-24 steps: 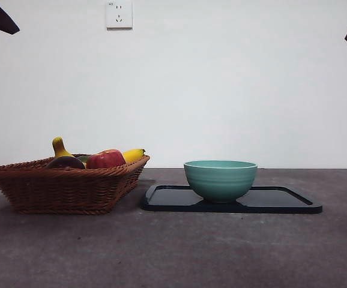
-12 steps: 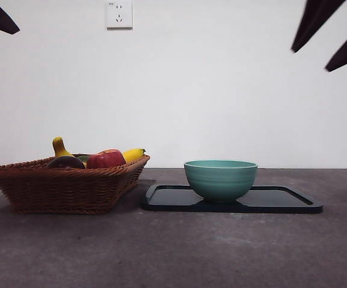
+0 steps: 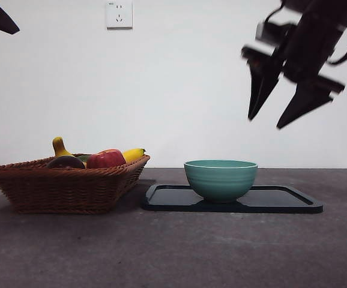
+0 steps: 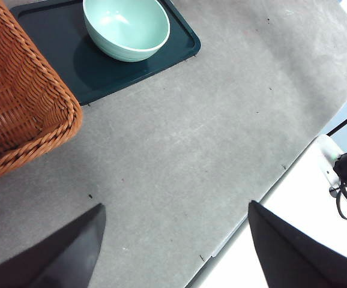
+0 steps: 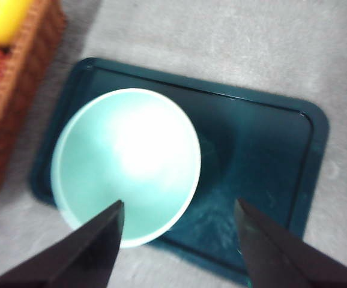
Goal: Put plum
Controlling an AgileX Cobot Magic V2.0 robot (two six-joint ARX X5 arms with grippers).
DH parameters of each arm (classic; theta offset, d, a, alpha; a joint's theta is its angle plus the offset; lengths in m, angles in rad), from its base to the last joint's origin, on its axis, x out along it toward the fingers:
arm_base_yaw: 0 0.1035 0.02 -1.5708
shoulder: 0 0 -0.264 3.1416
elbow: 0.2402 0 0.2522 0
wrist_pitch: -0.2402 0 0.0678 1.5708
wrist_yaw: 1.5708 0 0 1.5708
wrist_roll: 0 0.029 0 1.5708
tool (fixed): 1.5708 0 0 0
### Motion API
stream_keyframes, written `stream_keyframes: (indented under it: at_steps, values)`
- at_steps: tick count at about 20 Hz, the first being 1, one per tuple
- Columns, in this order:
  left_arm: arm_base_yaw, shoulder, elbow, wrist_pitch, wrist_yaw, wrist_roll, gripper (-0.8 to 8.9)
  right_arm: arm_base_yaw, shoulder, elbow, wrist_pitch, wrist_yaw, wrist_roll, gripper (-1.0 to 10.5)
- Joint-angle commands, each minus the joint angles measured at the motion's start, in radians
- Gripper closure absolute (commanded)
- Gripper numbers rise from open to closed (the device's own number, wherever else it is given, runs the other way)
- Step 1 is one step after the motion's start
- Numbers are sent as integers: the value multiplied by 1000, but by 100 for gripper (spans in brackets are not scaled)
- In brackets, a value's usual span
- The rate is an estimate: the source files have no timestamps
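Grey speckled table (image 3: 173, 252) beneath a white wall. Dark, smooth plum (image 3: 65, 162) rests in a woven wicker basket (image 3: 65, 189). Right end effector (image 3: 280, 117), jaws apart, hangs above a ribbed green bowl (image 3: 220, 179). Left end effector (image 4: 173, 240) is spread wide too.

Green bowl (image 4: 126, 28) on dark tray (image 4: 179, 45) beside wicker basket (image 4: 23, 114).

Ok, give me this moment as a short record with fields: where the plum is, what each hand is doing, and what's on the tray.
plum: in the wicker basket, beside the red apple and a banana
right hand: open, empty, high above the bowl
left hand: open, empty, waiting over bare table
tray: dark, holds only the teal bowl
bowl contents: none
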Motion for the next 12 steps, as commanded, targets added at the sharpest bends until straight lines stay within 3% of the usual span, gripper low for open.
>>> stream_keyframes:
  at_steps: [1, 10, 12]
  values:
    - [-6, 7, 10, 9, 6, 13, 440, 3, 71, 22, 35, 3, -10, 654]
    - [-6, 7, 10, -1, 6, 13, 440, 13, 229, 21, 129, -6, -8, 655]
    - [-6, 7, 10, -12, 6, 13, 440, 14, 244, 21, 138, -6, -8, 718]
